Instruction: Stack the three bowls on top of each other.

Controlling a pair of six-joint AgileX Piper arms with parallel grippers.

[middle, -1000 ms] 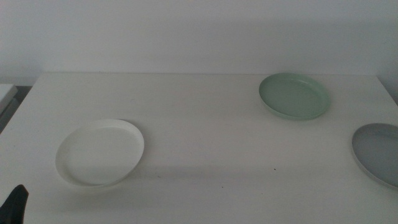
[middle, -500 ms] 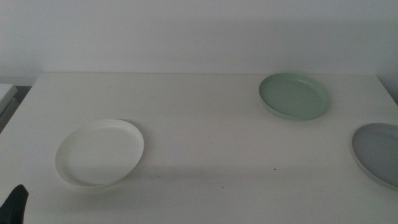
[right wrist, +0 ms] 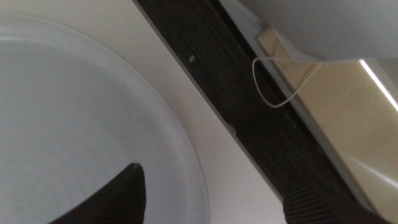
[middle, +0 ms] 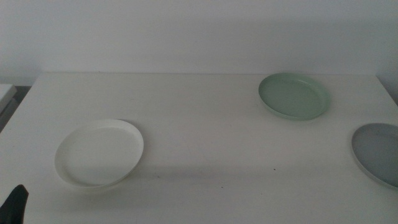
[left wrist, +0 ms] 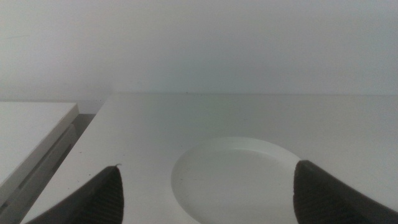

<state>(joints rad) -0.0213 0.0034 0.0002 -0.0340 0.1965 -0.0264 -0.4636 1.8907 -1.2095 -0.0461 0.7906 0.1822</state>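
The white bowl [middle: 99, 153] lies at the table's front left. The mint green bowl [middle: 294, 96] lies at the back right. The light grey bowl [middle: 378, 152] lies at the right edge, partly cut off. My left gripper [left wrist: 208, 202] is open and empty, raised above the table in front of the white bowl [left wrist: 236, 180]; only a dark tip [middle: 15, 204] shows in the middle view. My right gripper [right wrist: 211, 202] is open, one jaw over the grey bowl [right wrist: 74, 124] and the other outside its rim. It is out of the middle view.
A white table [middle: 205, 124] carries all three bowls, well apart from each other. A second white surface [left wrist: 31, 130] lies beyond the table's left edge. A dark strip [right wrist: 236, 87] and a tan floor run beside the table's right edge.
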